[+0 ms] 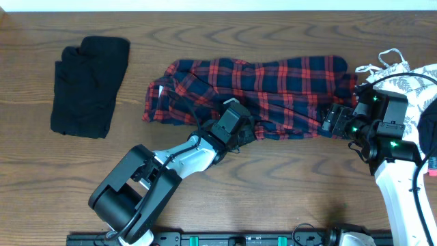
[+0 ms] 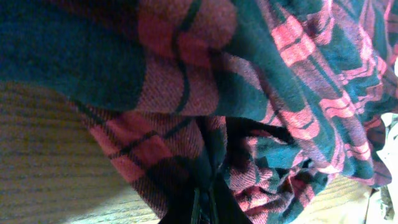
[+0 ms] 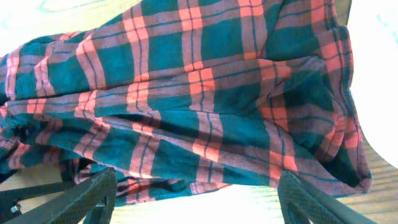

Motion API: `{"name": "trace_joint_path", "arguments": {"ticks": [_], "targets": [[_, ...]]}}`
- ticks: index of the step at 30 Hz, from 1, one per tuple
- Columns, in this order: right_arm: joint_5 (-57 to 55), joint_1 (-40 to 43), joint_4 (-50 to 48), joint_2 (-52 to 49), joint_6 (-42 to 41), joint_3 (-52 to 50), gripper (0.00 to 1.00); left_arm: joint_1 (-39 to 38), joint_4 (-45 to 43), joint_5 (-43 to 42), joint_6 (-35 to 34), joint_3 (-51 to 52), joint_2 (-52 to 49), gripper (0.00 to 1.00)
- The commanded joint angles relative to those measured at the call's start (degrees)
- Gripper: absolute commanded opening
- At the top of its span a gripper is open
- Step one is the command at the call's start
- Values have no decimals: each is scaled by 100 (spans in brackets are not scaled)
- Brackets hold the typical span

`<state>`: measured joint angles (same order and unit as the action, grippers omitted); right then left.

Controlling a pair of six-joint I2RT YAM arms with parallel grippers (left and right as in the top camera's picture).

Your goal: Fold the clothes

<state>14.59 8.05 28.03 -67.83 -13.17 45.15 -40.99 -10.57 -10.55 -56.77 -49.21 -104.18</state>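
Shirt [image 1: 273,82] lies bunched; we pinch its near edge in the closed left tool [image 1: 250,130], likely to spread it; right tool [image 1: 333,120] gapes, empty.

Overhead view evenly lit, moderately bright. Wood table [image 1: 287,184] rendered sharp, and soft short shadows cast close under arms. Black garment [image 1: 89,85] almost detailless, folds lost in dark. Leaf-print garment [image 1: 416,78] near blown-out at right edge. Left wrist view dim and soft. Plaid shirt [image 2: 261,93] blurred at top, colours muted, deep shadow pooled under folds at bottom centre. Right wrist view brighter; surfaces washed to white glare along bottom and at right. Gripper fingers [image 3: 81,199] shown as dark, slightly soft silhouettes.
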Motion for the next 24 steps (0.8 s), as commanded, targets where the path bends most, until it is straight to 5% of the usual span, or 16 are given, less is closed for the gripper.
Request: {"name": "trace_joint_path", "arguments": {"ticks": [1,24], "targets": [[44,50,-42,-149,63,-15,81,-13,48,-105,79,0,-48,6],[-63,-341,-1961,-3222,118,-15,78,-13,584,-487,466,0,400,6]]}}
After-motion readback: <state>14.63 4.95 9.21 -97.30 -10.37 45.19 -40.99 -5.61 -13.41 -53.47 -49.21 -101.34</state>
